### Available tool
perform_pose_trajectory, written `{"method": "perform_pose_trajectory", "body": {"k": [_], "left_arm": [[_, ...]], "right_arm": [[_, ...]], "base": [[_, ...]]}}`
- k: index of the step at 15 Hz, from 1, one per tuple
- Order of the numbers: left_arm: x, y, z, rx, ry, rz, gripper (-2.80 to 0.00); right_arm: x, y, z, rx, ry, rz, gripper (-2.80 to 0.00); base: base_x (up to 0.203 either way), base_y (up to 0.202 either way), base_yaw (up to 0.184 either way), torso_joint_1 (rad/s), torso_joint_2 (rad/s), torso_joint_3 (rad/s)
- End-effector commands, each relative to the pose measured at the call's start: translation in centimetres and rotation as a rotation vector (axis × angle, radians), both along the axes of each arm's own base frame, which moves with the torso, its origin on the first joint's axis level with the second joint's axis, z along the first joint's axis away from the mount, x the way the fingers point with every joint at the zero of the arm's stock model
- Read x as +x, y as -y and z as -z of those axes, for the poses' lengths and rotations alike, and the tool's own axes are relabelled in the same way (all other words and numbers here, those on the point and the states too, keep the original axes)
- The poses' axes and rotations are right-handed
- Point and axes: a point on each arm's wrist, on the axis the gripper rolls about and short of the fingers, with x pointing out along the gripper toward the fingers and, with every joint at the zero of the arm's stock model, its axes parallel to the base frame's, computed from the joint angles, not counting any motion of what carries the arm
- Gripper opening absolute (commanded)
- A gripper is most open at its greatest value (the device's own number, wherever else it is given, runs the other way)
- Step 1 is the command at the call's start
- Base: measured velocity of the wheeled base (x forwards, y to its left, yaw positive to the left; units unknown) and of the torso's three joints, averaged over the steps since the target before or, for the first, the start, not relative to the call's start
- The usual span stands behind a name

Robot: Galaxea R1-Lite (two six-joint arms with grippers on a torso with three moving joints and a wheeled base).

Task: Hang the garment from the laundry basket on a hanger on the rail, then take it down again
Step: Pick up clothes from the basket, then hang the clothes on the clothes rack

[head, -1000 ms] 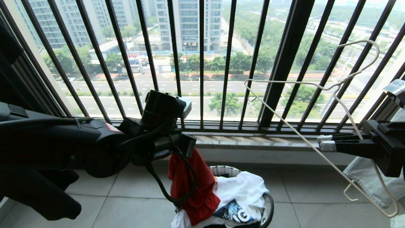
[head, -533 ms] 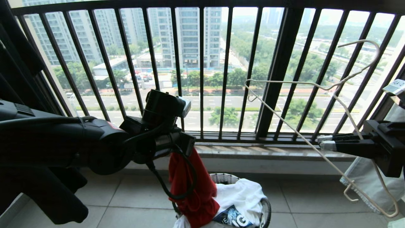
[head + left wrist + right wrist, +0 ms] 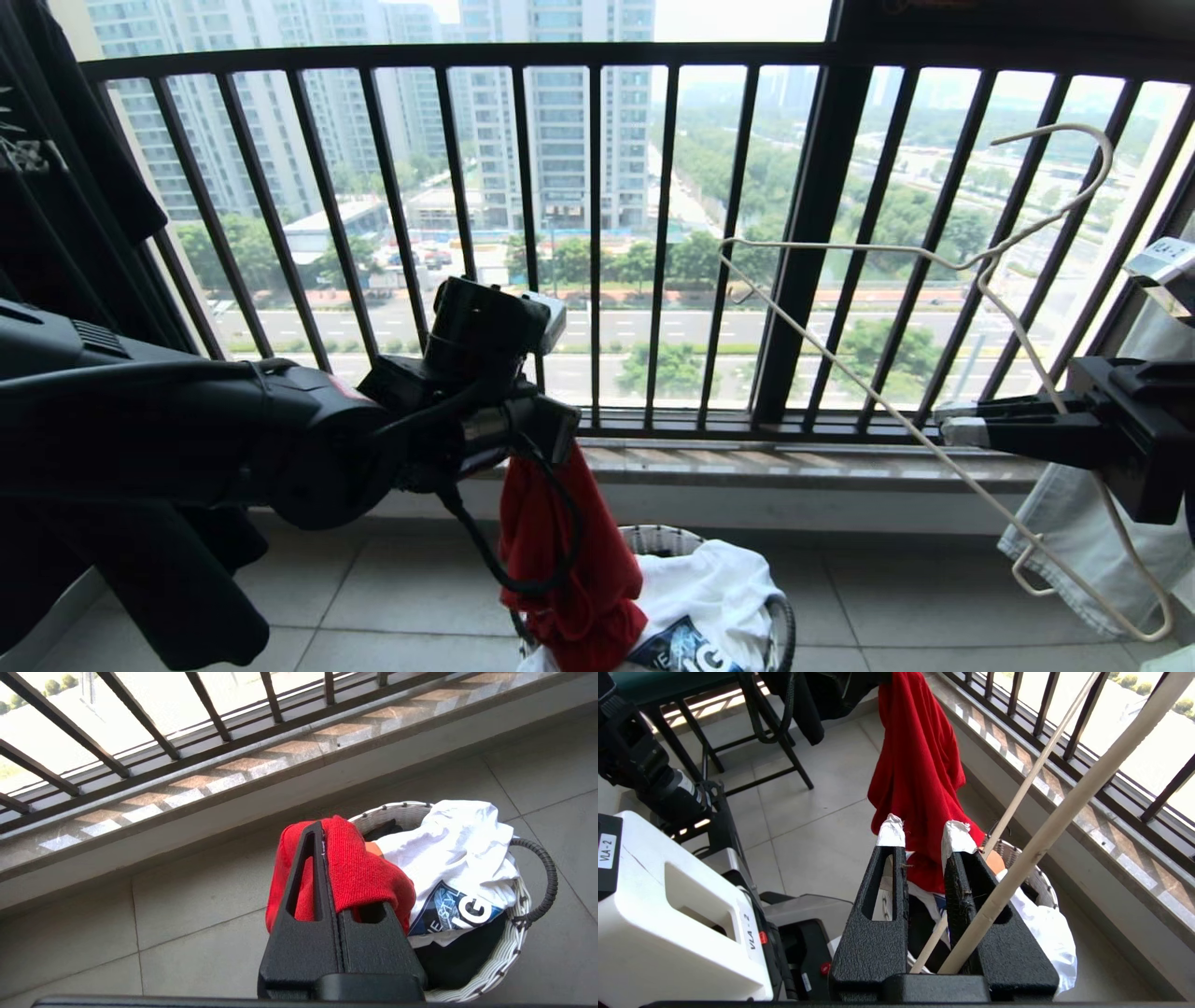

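Left wrist view: left gripper (image 3: 322, 833) clamped tight on the red garment (image 3: 355, 872), bunched round its fingers above the laundry basket (image 3: 509, 947); right gripper (image 3: 922, 833) holds the hanger (image 3: 1069, 807) between narrowly parted fingers

The left arm (image 3: 187, 429) is black and thick, with a small red mark on its shell and a black cable that makes a loop under the wrist. The left gripper (image 3: 322, 868) has black rough-textured fingers with long slots. The right gripper (image 3: 924, 835) looks the same, but its fingertips (image 3: 891, 830) are wrapped in silver tape
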Motion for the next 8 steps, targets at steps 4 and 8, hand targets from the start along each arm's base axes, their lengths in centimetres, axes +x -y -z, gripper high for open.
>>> {"method": "perform_pose_trajectory", "body": {"k": [4, 8], "left_arm": [[1.8, 0.3, -0.3, -0.101, 0.117, -0.029, -2.80], [1.8, -0.7, -2.9, -0.202, 0.095, -0.091, -2.80]], "right_arm": [[0.7, -0.3, 1.0, 0.003, -0.038, -0.024, -2.80], [1.3, -2.2, 2.2, -0.029, -0.087, -0.069, -2.80]], "base": [[0.000, 0.000, 0.000, 0.000, 0.00, 0.000], [0.000, 0.000, 0.000, 0.000, 0.00, 0.000]]}}
